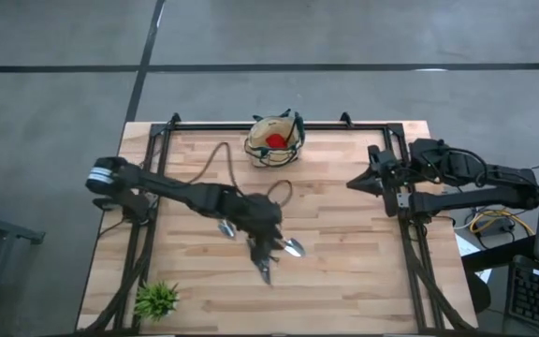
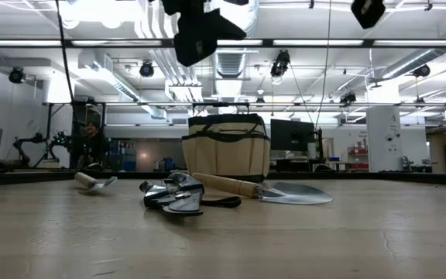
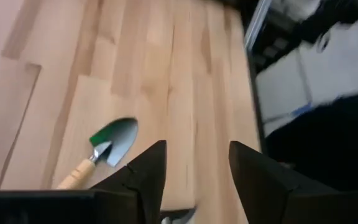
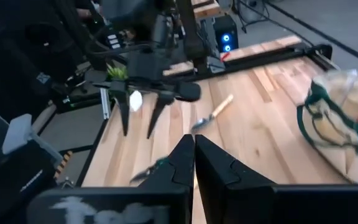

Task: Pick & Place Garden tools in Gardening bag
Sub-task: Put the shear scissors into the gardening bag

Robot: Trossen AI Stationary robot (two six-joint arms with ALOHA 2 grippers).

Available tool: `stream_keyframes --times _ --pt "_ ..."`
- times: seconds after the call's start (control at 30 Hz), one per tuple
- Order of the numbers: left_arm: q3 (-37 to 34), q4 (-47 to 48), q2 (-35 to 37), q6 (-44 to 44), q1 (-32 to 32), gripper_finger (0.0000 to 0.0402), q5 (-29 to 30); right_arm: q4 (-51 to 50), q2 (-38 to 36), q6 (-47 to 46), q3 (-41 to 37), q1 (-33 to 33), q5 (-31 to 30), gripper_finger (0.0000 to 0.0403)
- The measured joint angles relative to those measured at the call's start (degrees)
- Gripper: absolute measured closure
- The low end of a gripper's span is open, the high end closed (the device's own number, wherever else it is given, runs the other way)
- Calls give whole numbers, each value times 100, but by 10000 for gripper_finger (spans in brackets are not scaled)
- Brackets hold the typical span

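Note:
The tan gardening bag [image 1: 274, 140] with green trim stands upright at the far middle of the table, a red item [image 1: 275, 141] inside it. It also shows in the right wrist view [image 4: 344, 124]. A wooden-handled trowel [image 1: 291, 248] lies flat mid-table, also seen in the left wrist view [image 3: 107, 149]. A pair of dark shears [image 1: 266, 273] lies just nearer. A second trowel [image 1: 225, 227] lies by the left arm. My left gripper [image 1: 268, 255] hangs open above the trowel and shears, touching nothing. My right gripper [image 1: 352, 183] is shut and empty at the right.
A small spiky green plant [image 1: 157, 300] stands at the near left corner. A brown cord [image 1: 215, 167] loops over the table left of the bag. Black rails [image 1: 402, 215] run along the table's left, right and far edges.

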State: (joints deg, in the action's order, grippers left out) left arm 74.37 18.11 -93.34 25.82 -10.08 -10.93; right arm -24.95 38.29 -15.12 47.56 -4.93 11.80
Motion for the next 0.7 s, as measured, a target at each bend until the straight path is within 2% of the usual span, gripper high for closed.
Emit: stream_keyframes --times 0.1,0.27,0.4,0.7 --pt "418 611 -447 -186 -180 226 105 2 -309 -123 -295 3 8 394" --pt "939 861 -1139 -647 -462 233 302 21 -665 -251 -674 4 19 394" --pt "1286 1199 -1639 -649 -590 235 412 102 -926 -153 -828 4 18 394" --pt "1443 1481 -2289 -799 -773 235 629 201 -1506 -60 -1095 4 39 394"
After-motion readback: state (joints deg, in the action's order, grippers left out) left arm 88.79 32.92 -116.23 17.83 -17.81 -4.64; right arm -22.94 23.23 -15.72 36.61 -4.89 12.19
